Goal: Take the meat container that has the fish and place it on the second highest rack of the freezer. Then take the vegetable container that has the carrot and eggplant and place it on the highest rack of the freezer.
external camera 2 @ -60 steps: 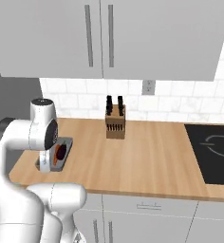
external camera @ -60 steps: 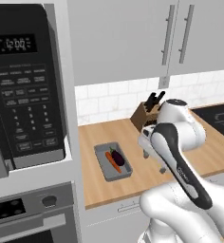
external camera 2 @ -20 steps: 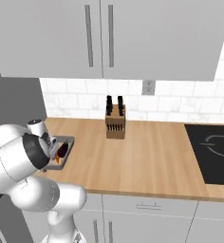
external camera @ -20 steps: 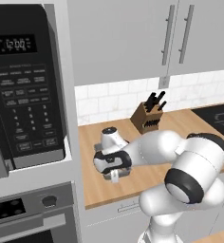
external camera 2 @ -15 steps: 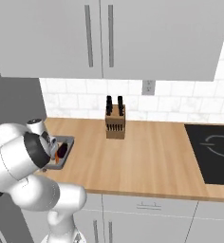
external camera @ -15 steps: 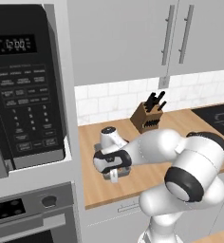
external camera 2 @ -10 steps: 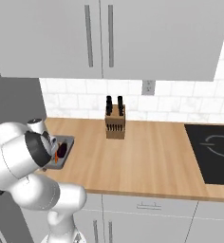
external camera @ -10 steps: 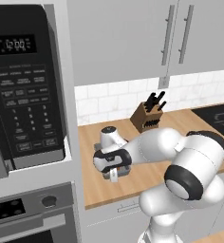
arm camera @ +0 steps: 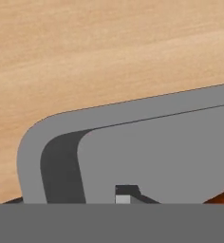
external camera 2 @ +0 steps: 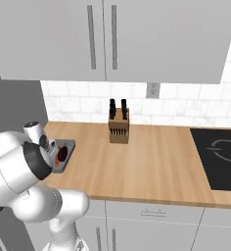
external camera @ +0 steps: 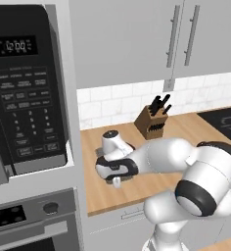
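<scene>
Jaws point(external camera: 116, 182): down at the vegetable container's edge; how far apart they stand, and whether they grip the rim, cannot be told.
Vegetable container point(external camera 2: 63, 152): grey tray on the counter point(external camera 2: 151, 157), directly under the jaws; its rounded corner point(arm camera: 33, 142) lies just ahead of them.
Carrot point(external camera 2: 57, 160): orange, inside the tray, beside the jaws.
Eggplant point(external camera 2: 62, 153): dark, next to the carrot.
Knife block point(external camera 2: 118, 128): well apart, toward the wall.
</scene>
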